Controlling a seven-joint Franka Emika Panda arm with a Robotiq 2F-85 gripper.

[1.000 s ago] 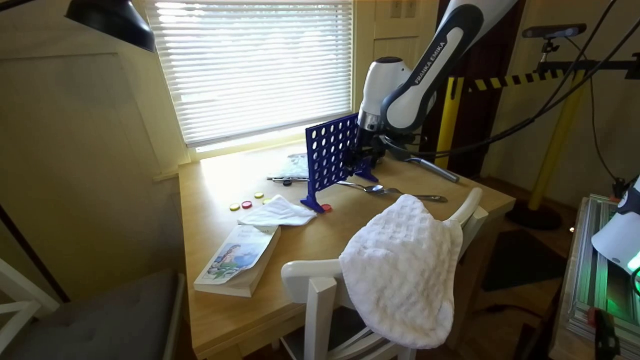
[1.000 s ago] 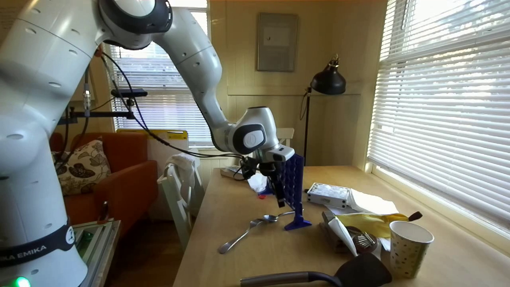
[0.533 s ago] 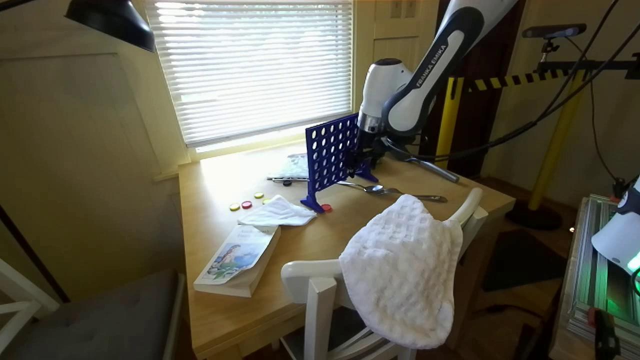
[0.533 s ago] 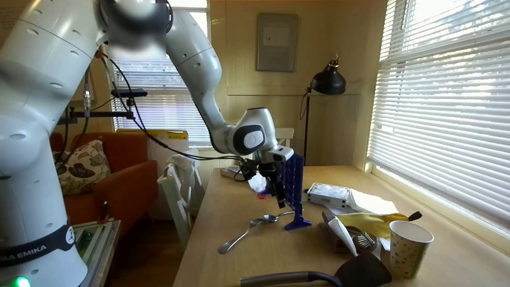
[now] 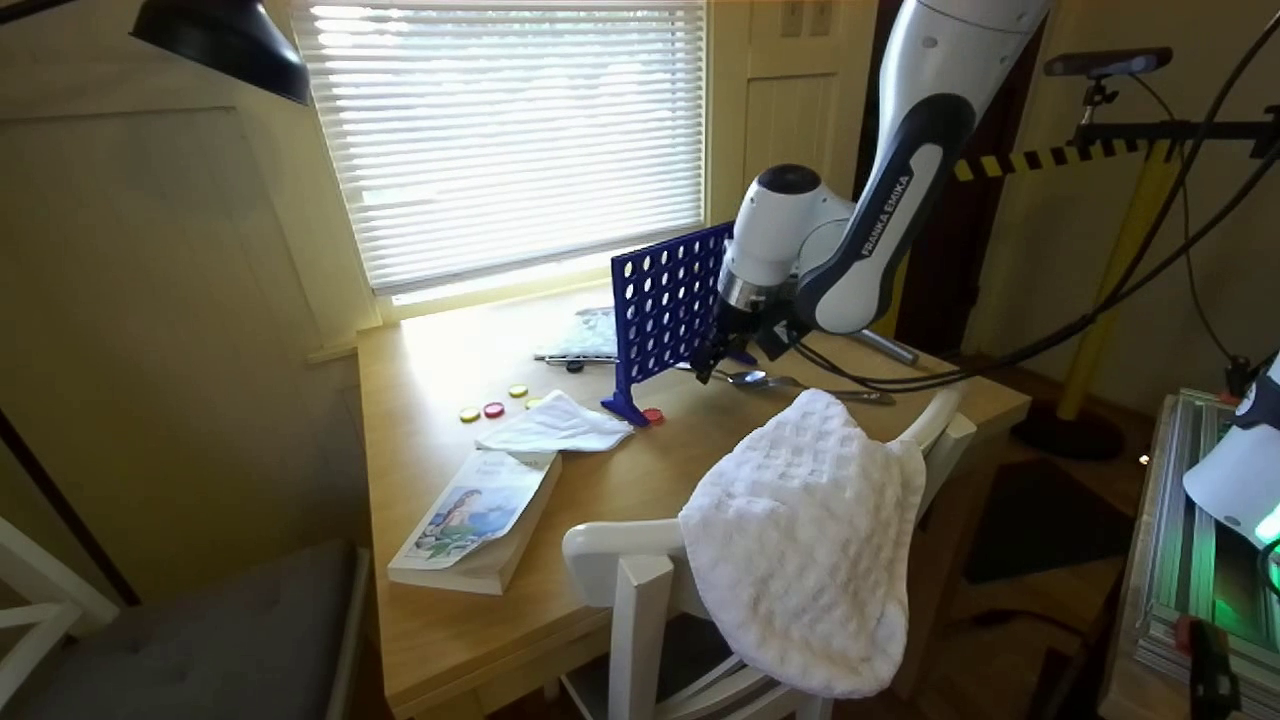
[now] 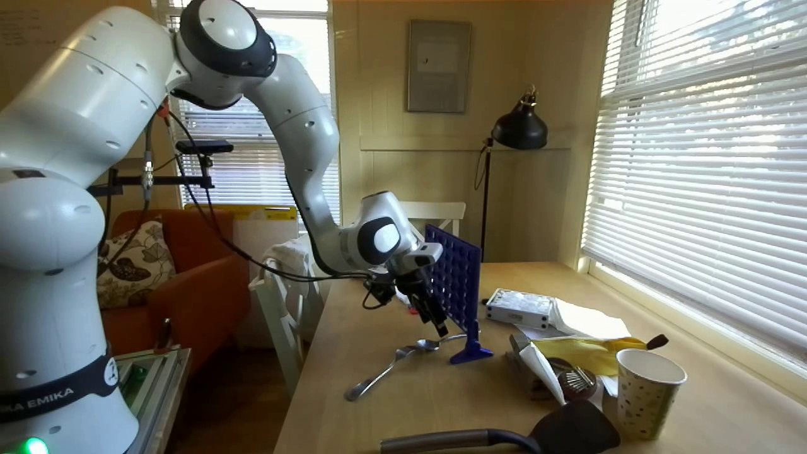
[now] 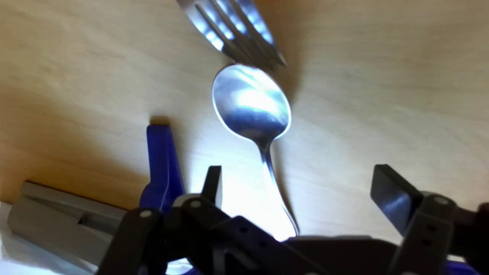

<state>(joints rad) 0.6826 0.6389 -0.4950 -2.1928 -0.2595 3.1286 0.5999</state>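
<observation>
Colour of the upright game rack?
Dark blue. The game rack shows best in an exterior view.

The spoon (image 7: 250,103) and fork (image 7: 221,21) are glossy metal, the tabletop (image 7: 363,114) smooth wood.

White towel (image 5: 805,545) over a chair (image 5: 637,640)

Below me I see a pale wooden tabletop (image 5: 650,480) carrying a spoon (image 7: 254,114), a fork (image 7: 233,30) just at its bowl, an upright blue grid (image 6: 457,277), a book (image 5: 480,515), a white cloth (image 5: 555,424), discs (image 5: 493,409), a spatula (image 6: 574,430) and a paper cup (image 6: 648,394).
</observation>
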